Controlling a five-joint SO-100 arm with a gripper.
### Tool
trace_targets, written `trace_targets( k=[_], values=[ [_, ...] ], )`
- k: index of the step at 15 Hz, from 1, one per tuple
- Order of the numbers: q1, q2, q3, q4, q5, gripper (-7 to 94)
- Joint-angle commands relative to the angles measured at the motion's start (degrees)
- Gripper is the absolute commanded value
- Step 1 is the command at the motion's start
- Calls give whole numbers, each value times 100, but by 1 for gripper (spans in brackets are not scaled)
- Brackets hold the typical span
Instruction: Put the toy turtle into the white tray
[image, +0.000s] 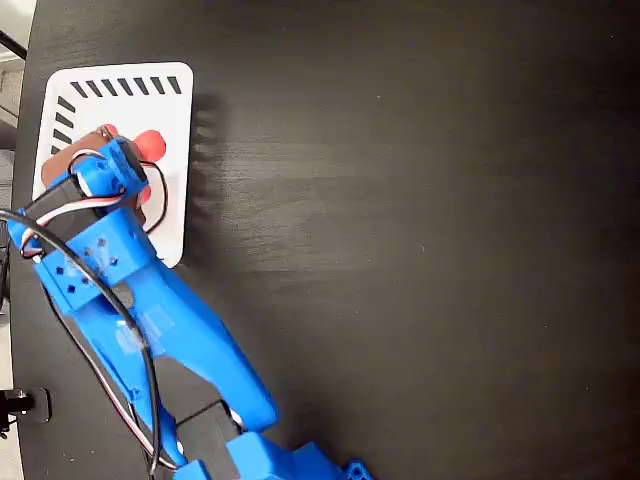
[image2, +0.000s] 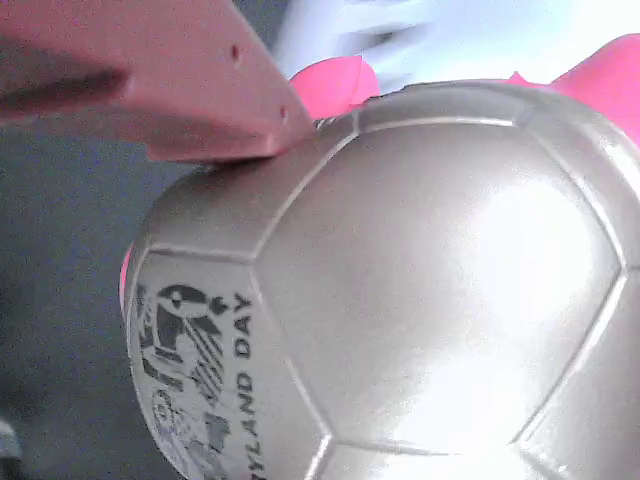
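Your hand (image: 128, 160) is hanging over the white tray (image: 170, 100) at the counter's far left, clenching the toy turtle (image2: 400, 290), whose shell is filling the wrist view right under it, so you are only needing a straight drop.

Overhead fixed view; wrist close-up.

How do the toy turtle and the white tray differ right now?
The toy turtle is far smaller than the white tray. The turtle has a domed, shiny grey-gold shell and red-pink limbs; the tray is flat, white and rectangular with dark slanted slots. The turtle is largely hidden by the gripper; the tray lies mostly exposed.
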Motion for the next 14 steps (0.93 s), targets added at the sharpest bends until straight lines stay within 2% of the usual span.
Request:
trace_targets(
  k=[1,5,7,8,9,14],
  values=[
    [-44,229,-360,-35,0,-3],
    [26,149,-360,-105,18,-1],
    [35,79,-343,-105,0,22],
    [18,53,-308,-88,-9,39],
    [9,53,-255,-79,-9,49],
    [-18,70,-237,18,0,52]
  ],
)
